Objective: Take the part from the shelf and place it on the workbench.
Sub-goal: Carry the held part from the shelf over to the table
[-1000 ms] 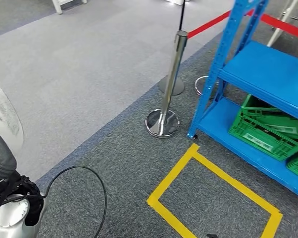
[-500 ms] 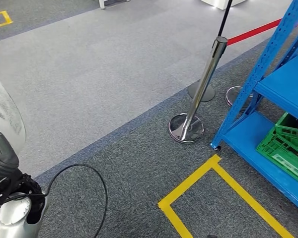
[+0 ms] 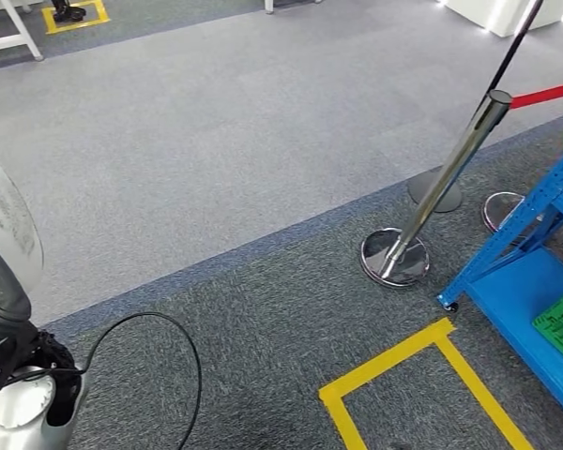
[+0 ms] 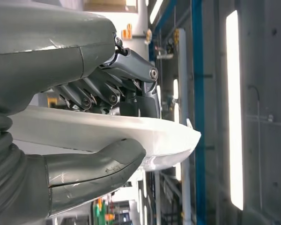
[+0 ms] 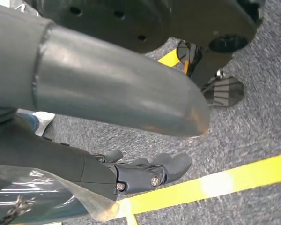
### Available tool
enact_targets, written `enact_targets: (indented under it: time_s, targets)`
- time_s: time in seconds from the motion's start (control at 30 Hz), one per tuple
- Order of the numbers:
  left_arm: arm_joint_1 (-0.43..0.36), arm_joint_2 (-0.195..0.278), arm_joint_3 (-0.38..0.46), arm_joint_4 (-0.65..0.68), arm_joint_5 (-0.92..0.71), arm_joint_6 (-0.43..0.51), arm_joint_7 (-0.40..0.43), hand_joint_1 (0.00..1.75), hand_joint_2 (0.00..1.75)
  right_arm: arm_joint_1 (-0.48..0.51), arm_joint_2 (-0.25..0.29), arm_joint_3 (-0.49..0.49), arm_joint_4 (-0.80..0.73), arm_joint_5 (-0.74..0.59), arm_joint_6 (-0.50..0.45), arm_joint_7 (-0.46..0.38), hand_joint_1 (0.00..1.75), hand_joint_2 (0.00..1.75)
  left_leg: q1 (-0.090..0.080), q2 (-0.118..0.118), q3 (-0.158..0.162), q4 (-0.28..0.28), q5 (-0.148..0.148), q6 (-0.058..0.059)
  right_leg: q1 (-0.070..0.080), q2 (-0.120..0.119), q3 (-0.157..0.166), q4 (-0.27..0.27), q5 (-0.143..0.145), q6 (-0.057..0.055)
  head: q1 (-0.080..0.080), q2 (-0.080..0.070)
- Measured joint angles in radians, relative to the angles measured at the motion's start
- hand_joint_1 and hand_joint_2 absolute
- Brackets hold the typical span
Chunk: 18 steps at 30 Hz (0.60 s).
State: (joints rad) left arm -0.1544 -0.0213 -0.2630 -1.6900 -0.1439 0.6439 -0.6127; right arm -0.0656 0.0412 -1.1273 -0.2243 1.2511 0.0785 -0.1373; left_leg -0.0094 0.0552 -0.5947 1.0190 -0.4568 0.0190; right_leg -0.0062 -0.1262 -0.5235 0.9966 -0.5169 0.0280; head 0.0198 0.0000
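left hand [image 4: 107, 126] is clamped on the flat white plastic part [image 4: 132, 138], right hand [image 5: 146, 173] hangs loose with nothing in it; I'd keep the part level while walking to the table

The left arm [image 3: 23, 412] has a silver metal casing with a rounded end, topped by a black ribbed cover and a black joint block. A thin black cable [image 3: 173, 347] loops out from that joint in a wide arc. In the left wrist view the left hand [image 4: 107, 117] has a grey ribbed cover, a thick, smooth grey thumb [image 4: 96, 168] with faint scratches, and darker metallic fingers [image 4: 132, 70] fixed with round silver screws at the pivots. The right hand [image 5: 132, 154] is dark grey: a broad, glossy thumb [image 5: 114, 89] with a rounded tip and dark fingers [image 5: 160, 171] bearing small silver screws.
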Motion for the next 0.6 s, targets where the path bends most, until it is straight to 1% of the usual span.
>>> enact_targets:
  time_s: [0.03, 0.07, 0.1, 0.13, 0.17, 0.2, 0.23, 0.27, 0.3, 0.33, 0.37, 0.4, 0.43, 0.47, 0.5, 0.53, 0.57, 0.6]
  targets:
    - [0.000, 0.000, 0.000, 0.000, 0.000, -0.001, 0.000, 1.75, 1.75, -0.002, 0.000, 0.000, 0.000, 0.001, 0.001, 0.000, 0.00, 0.00, 0.001, -0.012, 0.000, -0.003, 0.002, 0.006, -0.002, 0.009, -0.001, 0.004, -0.006, 0.006, 0.001, 0.000]
    - [-0.001, 0.001, 0.001, 0.000, 0.000, -0.001, 0.000, 1.75, 1.75, -0.003, 0.000, 0.000, 0.000, 0.002, 0.002, -0.001, 0.00, 0.00, 0.003, -0.023, 0.001, -0.006, 0.005, 0.012, -0.004, 0.031, -0.008, 0.021, -0.021, 0.010, 0.002, 0.000]
    - [-0.002, 0.000, 0.001, 0.000, 0.000, -0.002, 0.001, 1.75, 1.75, -0.004, 0.000, 0.000, 0.000, 0.002, 0.002, -0.001, 0.00, 0.00, 0.006, -0.033, 0.002, -0.010, 0.008, 0.018, -0.006, 0.061, -0.027, 0.059, -0.045, 0.013, 0.006, 0.000]
    - [-0.003, 0.000, 0.001, 0.000, 0.000, -0.003, 0.001, 1.75, 1.75, -0.004, 0.000, 0.000, 0.000, 0.004, 0.003, -0.001, 0.00, 0.00, 0.007, -0.044, 0.002, -0.010, 0.009, 0.021, -0.007, 0.095, -0.056, 0.118, -0.074, 0.014, 0.009, 0.000]
    - [-0.004, -0.001, 0.001, 0.000, 0.000, -0.004, 0.001, 1.75, 1.75, -0.002, 0.000, 0.000, 0.000, 0.005, 0.003, -0.001, 0.00, 0.00, 0.006, -0.056, 0.002, -0.009, 0.009, 0.024, -0.007, 0.113, -0.092, 0.188, -0.103, 0.013, 0.011, 0.000]
    - [-0.003, -0.001, 0.001, 0.001, 0.000, -0.005, 0.002, 1.75, 1.75, 0.001, 0.000, 0.000, 0.001, 0.006, 0.004, -0.001, 0.00, 0.00, 0.005, -0.069, 0.002, -0.009, 0.009, 0.025, -0.006, 0.121, -0.125, 0.248, -0.119, 0.012, 0.012, 0.000]
    - [-0.003, -0.001, 0.002, 0.001, 0.000, -0.005, 0.002, 1.75, 1.75, 0.003, 0.000, 0.000, 0.001, 0.006, 0.004, -0.001, 0.00, 0.00, 0.004, -0.084, 0.002, -0.009, 0.009, 0.026, -0.006, 0.124, -0.147, 0.280, -0.118, 0.011, 0.012, 0.000]
    - [-0.002, -0.001, 0.002, 0.001, 0.000, -0.006, 0.002, 1.75, 1.75, 0.005, 0.000, 0.000, 0.002, 0.007, 0.005, -0.001, 0.00, 0.00, 0.003, -0.099, 0.003, -0.008, 0.009, 0.026, -0.005, 0.126, -0.152, 0.273, -0.097, 0.009, 0.012, 0.000]
    - [-0.002, -0.001, 0.002, 0.002, 0.000, -0.006, 0.002, 1.75, 1.75, 0.006, 0.000, 0.000, 0.002, 0.007, 0.005, -0.001, 0.00, 0.00, 0.002, -0.114, 0.003, -0.006, 0.009, 0.026, -0.005, 0.131, -0.138, 0.229, -0.060, 0.006, 0.012, 0.000]
    - [-0.003, -0.001, 0.002, 0.002, 0.000, -0.007, 0.002, 1.75, 1.75, 0.006, 0.000, 0.000, 0.002, 0.008, 0.005, -0.001, 0.00, 0.00, 0.003, -0.128, 0.004, -0.005, 0.009, 0.025, -0.006, 0.144, -0.114, 0.163, -0.020, 0.003, 0.012, 0.000]
    - [-0.003, -0.001, 0.002, 0.002, 0.000, -0.008, 0.002, 1.75, 1.75, 0.005, 0.000, 0.000, 0.002, 0.008, 0.005, -0.001, 0.00, 0.00, 0.002, -0.141, 0.002, -0.002, 0.008, 0.023, -0.008, 0.169, -0.088, 0.100, 0.008, 0.000, 0.012, 0.000]
    - [-0.004, -0.002, 0.002, 0.002, -0.001, -0.008, 0.003, 1.75, 1.75, 0.004, 0.000, 0.000, 0.002, 0.009, 0.006, -0.001, 0.00, 0.00, 0.003, -0.153, -0.001, 0.001, 0.008, 0.020, -0.009, 0.189, -0.065, 0.052, 0.024, -0.002, 0.012, 0.000]
    - [-0.004, -0.002, 0.002, 0.002, -0.001, -0.009, 0.003, 1.75, 1.75, 0.003, 0.000, 0.000, 0.002, 0.009, 0.006, -0.001, 0.00, 0.00, 0.005, -0.164, -0.006, 0.002, 0.008, 0.015, -0.009, 0.204, -0.052, 0.027, 0.027, -0.004, 0.012, 0.000]
    - [-0.005, -0.001, 0.002, 0.002, -0.001, -0.009, 0.004, 1.75, 1.75, 0.002, 0.000, 0.000, 0.002, 0.010, 0.006, -0.001, 0.00, 0.00, 0.007, -0.175, -0.010, 0.003, 0.010, 0.009, -0.009, 0.209, -0.046, 0.019, 0.023, -0.006, 0.012, 0.000]
    - [-0.004, -0.001, 0.002, 0.002, -0.001, -0.009, 0.004, 1.75, 1.75, 0.002, 0.000, 0.000, 0.002, 0.010, 0.006, -0.001, 0.00, 0.00, 0.010, -0.186, -0.013, 0.002, 0.013, 0.002, -0.008, 0.198, -0.041, 0.015, 0.025, -0.009, 0.012, 0.000]
    - [-0.003, -0.001, 0.002, 0.002, -0.001, -0.009, 0.004, 1.75, 1.75, 0.001, 0.000, 0.000, 0.002, 0.010, 0.006, -0.001, 0.00, 0.00, 0.011, -0.180, -0.015, 0.004, 0.011, -0.004, -0.008, 0.185, -0.038, 0.010, 0.027, -0.014, 0.012, 0.000]
    - [-0.004, 0.000, 0.002, 0.002, -0.001, -0.009, 0.004, 1.75, 1.75, 0.001, 0.000, 0.000, 0.002, 0.010, 0.006, -0.002, 0.00, 0.00, 0.010, -0.159, -0.022, 0.019, 0.001, -0.008, -0.008, 0.172, -0.034, 0.005, 0.030, -0.020, 0.010, 0.000]
    - [-0.005, 0.000, 0.002, 0.002, -0.001, -0.009, 0.004, 1.75, 1.75, 0.002, 0.000, 0.000, 0.002, 0.010, 0.006, -0.003, 0.00, 0.00, 0.009, -0.133, -0.036, 0.051, -0.019, -0.012, -0.008, 0.157, -0.030, 0.000, 0.031, -0.026, 0.008, 0.000]
